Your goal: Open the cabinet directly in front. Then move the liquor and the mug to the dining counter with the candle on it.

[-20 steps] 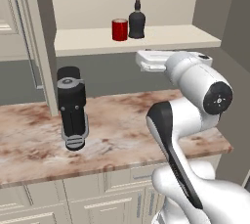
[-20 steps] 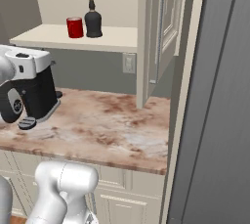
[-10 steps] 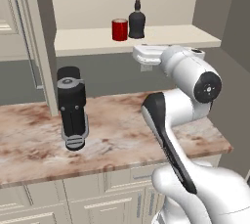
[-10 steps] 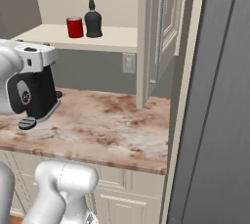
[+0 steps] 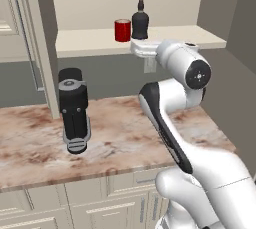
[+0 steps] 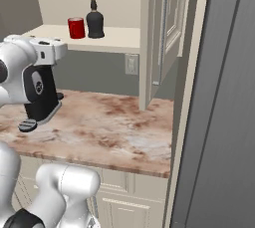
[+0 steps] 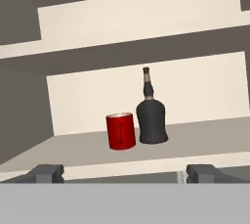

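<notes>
I have the cabinet open ahead of me, both doors swung wide: one door stands edge-on at nine o'clock in the left base view, the other at three o'clock in the right base view with its long grey handle facing me. The beige lower shelf is bare apart from two things near its middle.

Below it runs the marbled counter, reddish-brown and cream over cream drawer fronts. A black appliance stands on it, at about nine o'clock from the arm in the left base view.

My arm rises from the lower right of that view and bends up toward the shelf, the white hand level with the shelf's front edge, just under the two items.

The liquor is a dark squat bottle with a thin neck, upright on the shelf. The mug, red and upright, sits just beside it at its nine o'clock in the hand view; whether they touch I cannot tell.

The gripper has its fingertips spread as wide as they go, one at seven o'clock and one at five o'clock of the hand view, with nothing between them. Mug and bottle stand beyond, at twelve o'clock, apart from the fingers.
</notes>
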Robot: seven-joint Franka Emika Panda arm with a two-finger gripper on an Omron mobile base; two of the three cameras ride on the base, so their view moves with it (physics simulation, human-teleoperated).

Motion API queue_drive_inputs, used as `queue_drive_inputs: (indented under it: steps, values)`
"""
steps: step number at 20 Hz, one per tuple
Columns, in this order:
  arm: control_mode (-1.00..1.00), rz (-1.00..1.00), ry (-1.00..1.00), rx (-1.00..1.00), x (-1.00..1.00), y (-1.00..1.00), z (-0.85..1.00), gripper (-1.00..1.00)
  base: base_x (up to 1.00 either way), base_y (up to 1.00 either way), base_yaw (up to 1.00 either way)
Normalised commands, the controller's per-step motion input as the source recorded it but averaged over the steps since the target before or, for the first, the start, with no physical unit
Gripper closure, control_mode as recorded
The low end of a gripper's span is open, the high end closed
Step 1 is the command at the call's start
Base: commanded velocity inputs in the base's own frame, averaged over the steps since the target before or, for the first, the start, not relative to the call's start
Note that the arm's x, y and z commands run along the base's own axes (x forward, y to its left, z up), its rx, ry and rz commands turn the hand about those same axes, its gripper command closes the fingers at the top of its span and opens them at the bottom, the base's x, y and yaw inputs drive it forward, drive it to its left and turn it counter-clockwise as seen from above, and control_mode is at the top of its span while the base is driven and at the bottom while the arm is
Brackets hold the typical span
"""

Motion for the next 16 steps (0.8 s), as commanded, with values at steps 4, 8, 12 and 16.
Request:
queue_drive_inputs:
  steps: [4,8,12,16]
  values:
    - [-1.00,0.00,0.11,0.00,0.46,0.01,0.00,-1.00,0.00,0.00,0.00]
    - [-1.00,0.00,0.20,0.00,0.39,0.06,0.00,-1.00,0.00,0.00,0.00]
    - [-1.00,0.00,0.19,-0.02,0.25,0.11,0.00,-1.00,0.00,0.00,0.00]
    - [-1.00,0.00,0.13,-0.01,0.16,0.04,0.00,-1.00,0.00,0.00,0.00]
